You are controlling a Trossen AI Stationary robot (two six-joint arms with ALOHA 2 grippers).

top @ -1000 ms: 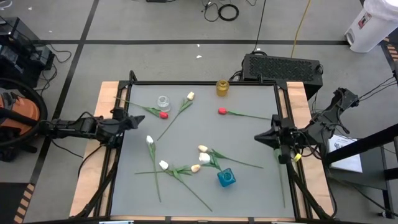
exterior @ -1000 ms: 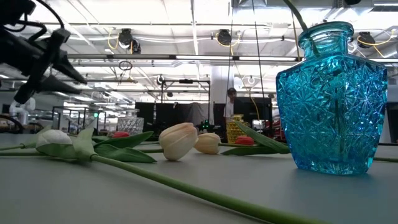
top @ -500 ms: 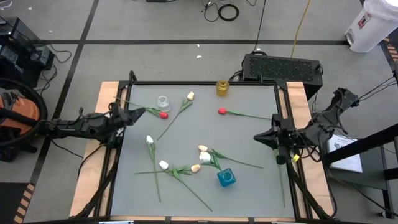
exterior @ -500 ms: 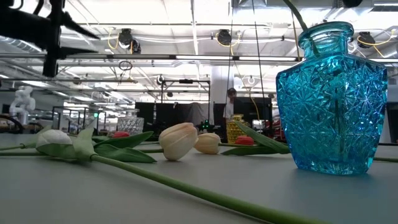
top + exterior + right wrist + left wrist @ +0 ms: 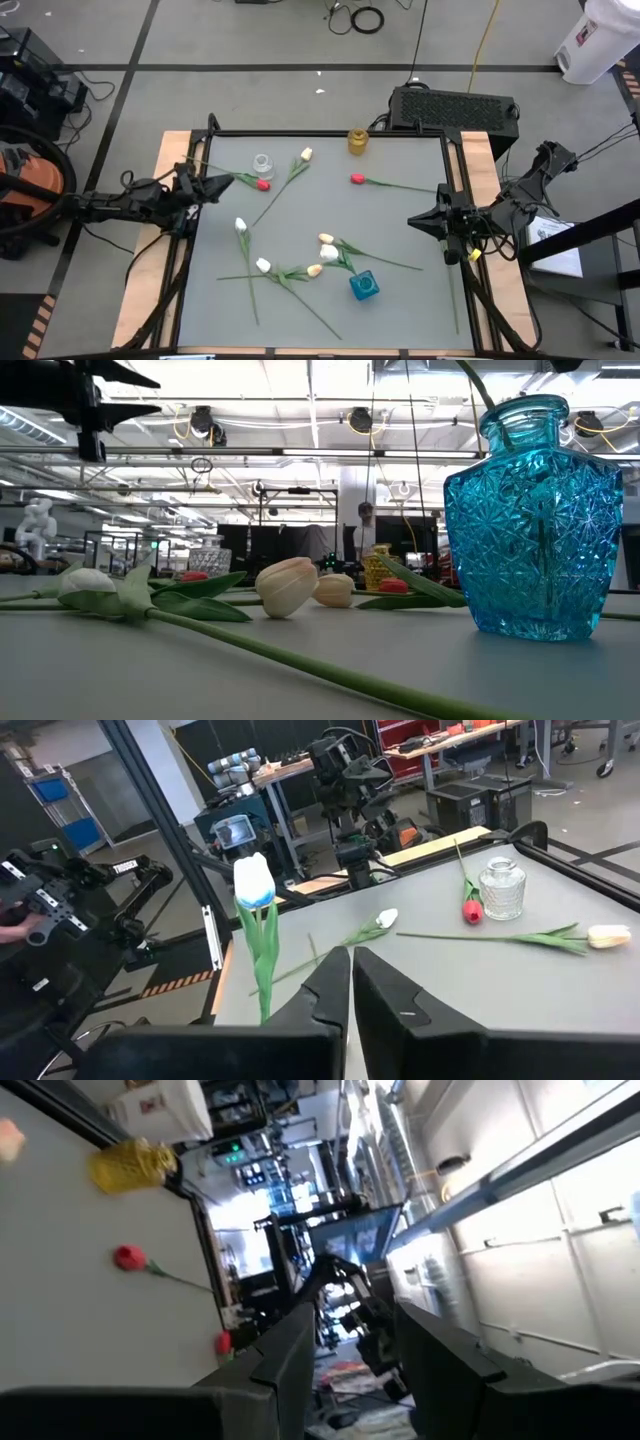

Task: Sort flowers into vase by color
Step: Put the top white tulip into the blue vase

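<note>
Several tulips lie flat on the grey table point(image 5: 400, 160): red ones point(image 5: 263, 185) point(image 5: 356, 179), cream ones point(image 5: 306, 154) point(image 5: 315, 270) and white ones point(image 5: 240, 225) point(image 5: 263, 265). A clear vase point(image 5: 263, 163), a yellow vase point(image 5: 357, 140) and a blue vase point(image 5: 364, 286) stand upright. A green stem point(image 5: 473, 382) rises from the blue vase's mouth. A white tulip point(image 5: 253, 880) stands upright, its foot hidden. My left gripper point(image 5: 228, 180) hangs open and empty above the left edge, near the red tulip. My right gripper point(image 5: 410, 221) is shut and empty above the right side.
A black frame point(image 5: 330, 133) and wooden strips point(image 5: 150, 250) border the table. A black box point(image 5: 455, 105) sits behind the far edge and an orange vacuum point(image 5: 25, 190) stands to the left. A person point(image 5: 365, 530) stands far behind. Bare table lies at the near right point(image 5: 420, 310).
My left gripper has risen at the table's left edge and tipped up from pointing downward to about level, staying open. My right gripper and the flowers have kept still.
</note>
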